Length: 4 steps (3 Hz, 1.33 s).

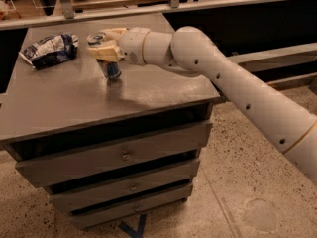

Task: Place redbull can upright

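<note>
I have the gripper [104, 47] over the back half of the counter [74, 105], roughly midway between its left and right edges. It is clamped around the upper part of the redbull can [111, 69]. The can stands nearly upright, its base at or just above the surface; I cannot tell if it touches. My worry is letting go early: with a slight lean, the slim can may topple and roll toward the snack bag [49, 48] near the back-left corner. Pulling away sideways could also drag it over.

Hand [102, 45] around redbull can [112, 69] at tabletop [74, 100]
</note>
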Each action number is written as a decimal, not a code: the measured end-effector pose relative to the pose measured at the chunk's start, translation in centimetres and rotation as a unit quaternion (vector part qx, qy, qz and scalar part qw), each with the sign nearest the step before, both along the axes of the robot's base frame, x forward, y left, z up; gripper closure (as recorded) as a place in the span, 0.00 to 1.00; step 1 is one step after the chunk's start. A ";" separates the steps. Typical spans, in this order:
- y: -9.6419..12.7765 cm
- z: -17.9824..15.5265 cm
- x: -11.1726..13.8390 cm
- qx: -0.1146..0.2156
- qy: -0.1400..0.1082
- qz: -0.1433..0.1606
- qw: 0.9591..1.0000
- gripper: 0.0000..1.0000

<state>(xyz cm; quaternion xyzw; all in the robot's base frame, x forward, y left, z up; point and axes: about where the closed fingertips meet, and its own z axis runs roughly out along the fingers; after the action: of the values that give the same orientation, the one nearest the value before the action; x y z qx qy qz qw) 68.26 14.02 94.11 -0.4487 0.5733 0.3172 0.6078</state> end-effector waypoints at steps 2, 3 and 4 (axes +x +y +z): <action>-0.4 -1.2 -0.2 0.014 0.014 -0.013 1.000 1.00; -0.7 -1.8 -0.3 0.031 0.027 -0.024 0.999 0.84; -0.7 -2.0 -0.3 0.036 0.031 -0.025 0.999 0.60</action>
<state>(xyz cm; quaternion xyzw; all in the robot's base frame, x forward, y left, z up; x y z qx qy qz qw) 67.99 13.29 92.16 -0.4017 0.5911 0.3361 0.6134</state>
